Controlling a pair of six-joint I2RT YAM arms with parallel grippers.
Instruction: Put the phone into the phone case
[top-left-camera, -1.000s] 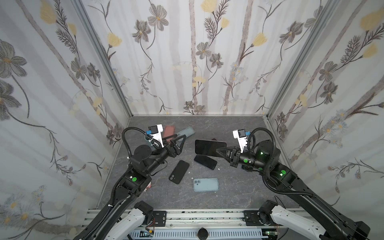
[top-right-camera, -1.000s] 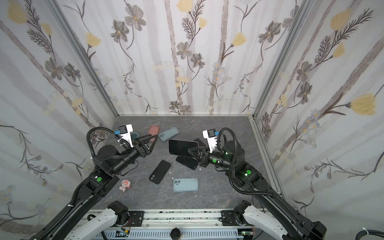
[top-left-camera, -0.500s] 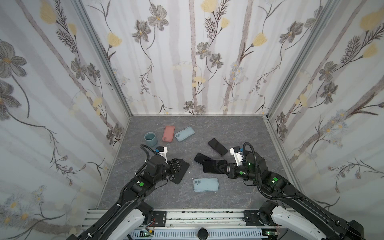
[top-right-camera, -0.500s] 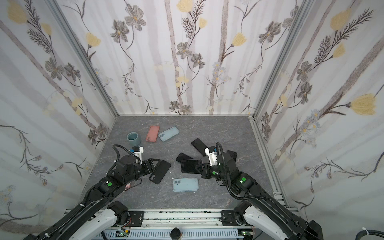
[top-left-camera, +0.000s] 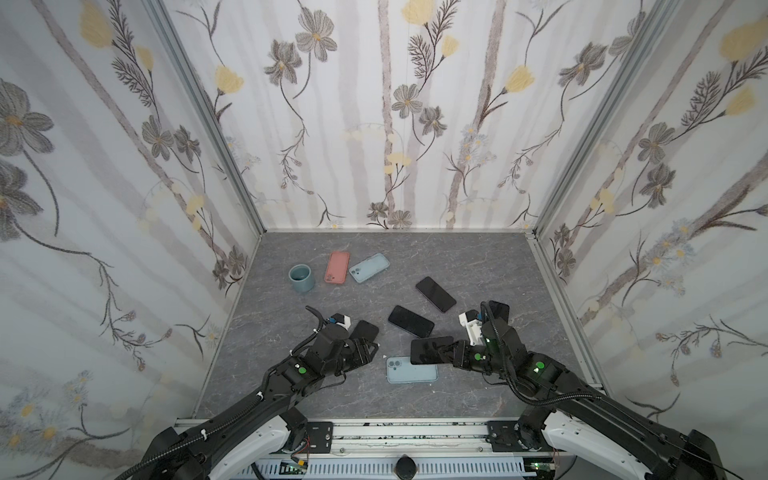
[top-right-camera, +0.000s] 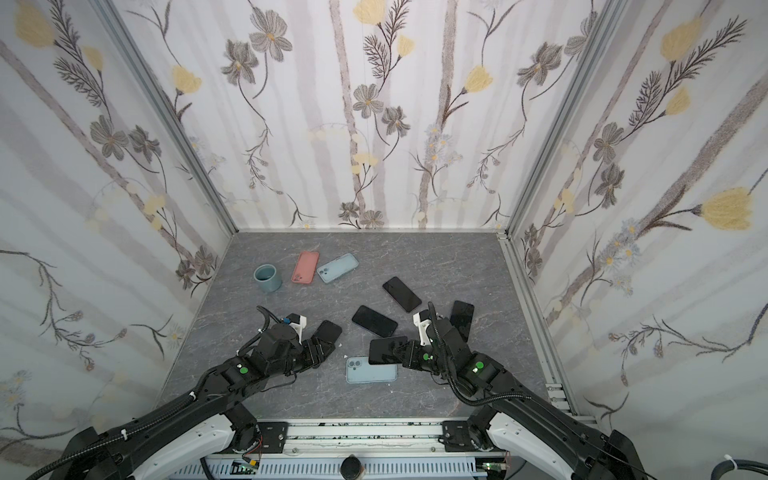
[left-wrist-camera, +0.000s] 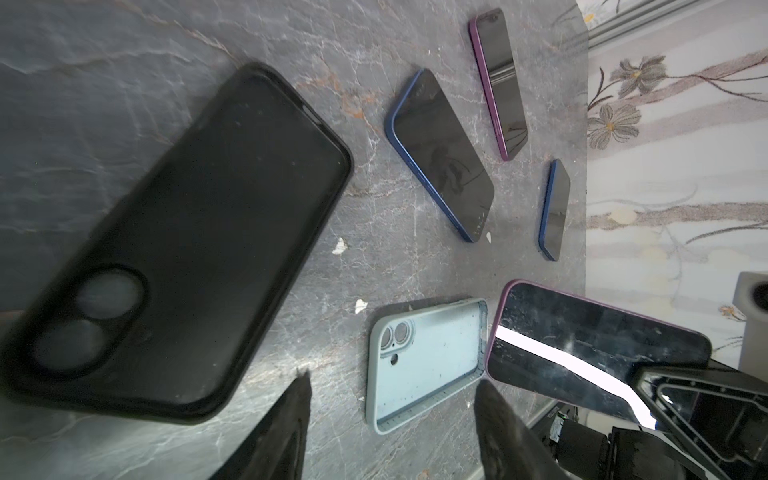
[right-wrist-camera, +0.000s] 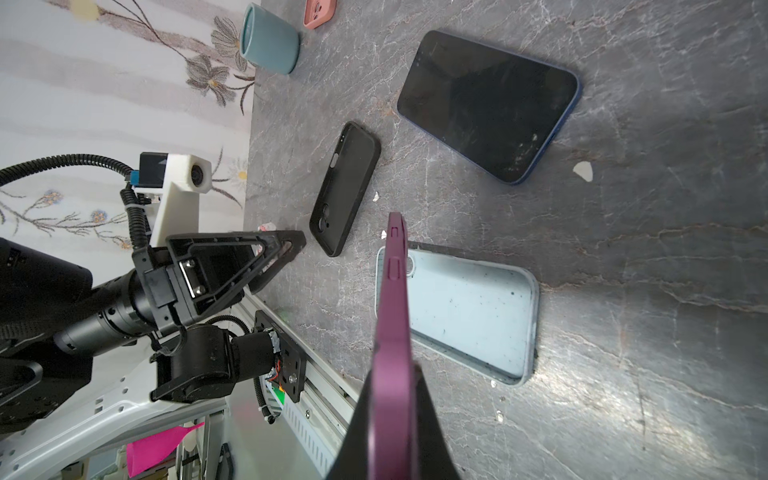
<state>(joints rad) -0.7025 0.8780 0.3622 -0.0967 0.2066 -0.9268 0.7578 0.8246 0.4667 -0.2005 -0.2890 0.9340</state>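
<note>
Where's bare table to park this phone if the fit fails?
Bare: the far right corner behind the farthest phone; the near strip between the nearest blue case and the rail. Crowded: between the black case and the rightmost phone.

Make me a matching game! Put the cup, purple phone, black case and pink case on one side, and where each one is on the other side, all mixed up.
Things
1. cup
2. purple phone
3. black case
4. pink case

Places
A. between the cup and a blue case
B. pinched in the right fingers
C. upright, nearest the left wall
D. lying flat by the left fingers

Pairs: 1-C, 2-B, 3-D, 4-A
</note>
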